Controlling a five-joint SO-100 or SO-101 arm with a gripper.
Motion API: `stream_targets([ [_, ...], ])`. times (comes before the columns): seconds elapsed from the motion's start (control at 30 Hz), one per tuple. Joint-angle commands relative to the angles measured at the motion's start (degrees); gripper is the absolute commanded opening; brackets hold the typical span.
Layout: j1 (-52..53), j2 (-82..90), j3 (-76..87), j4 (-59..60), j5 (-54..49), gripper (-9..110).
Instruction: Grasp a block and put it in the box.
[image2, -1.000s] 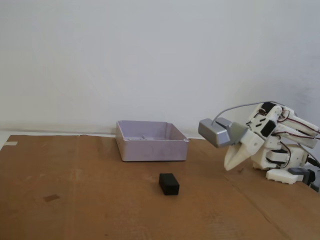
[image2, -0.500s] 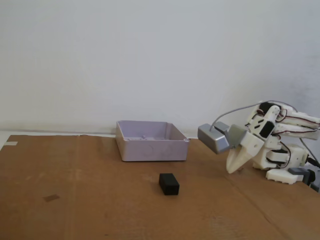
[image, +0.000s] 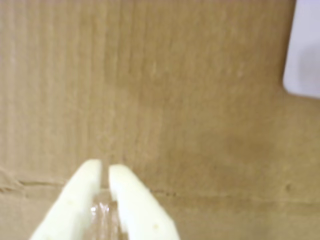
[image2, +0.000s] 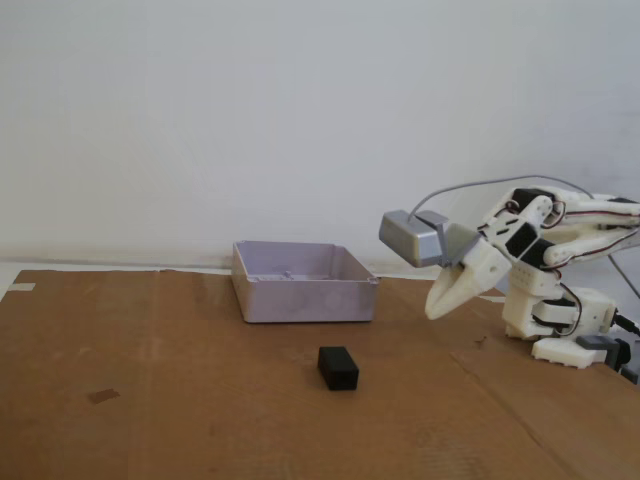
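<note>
A small black block (image2: 338, 368) lies on the brown cardboard sheet (image2: 180, 400) in the fixed view, in front of the grey open box (image2: 302, 282). My white gripper (image2: 437, 306) hangs in the air to the right of both, well apart from the block and pointing down-left. In the wrist view the gripper (image: 105, 170) has its two fingertips nearly touching, with nothing between them. The block does not show in the wrist view. A pale corner at the top right of the wrist view (image: 305, 55) may be the box.
The arm's white base (image2: 560, 320) stands at the right edge of the cardboard, with cables behind it. A small piece of tape (image2: 102, 396) lies on the cardboard at the left. A white wall stands behind.
</note>
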Motion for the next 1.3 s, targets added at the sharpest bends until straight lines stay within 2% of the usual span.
stream_targets([
  [0.0,-0.4,-4.7,-9.3,-6.2,0.4,0],
  [0.43,-1.5,-26.5,-20.7,-17.0,0.4,0],
  [1.27,-6.8,-63.4,-56.9,-17.1,0.5,0],
])
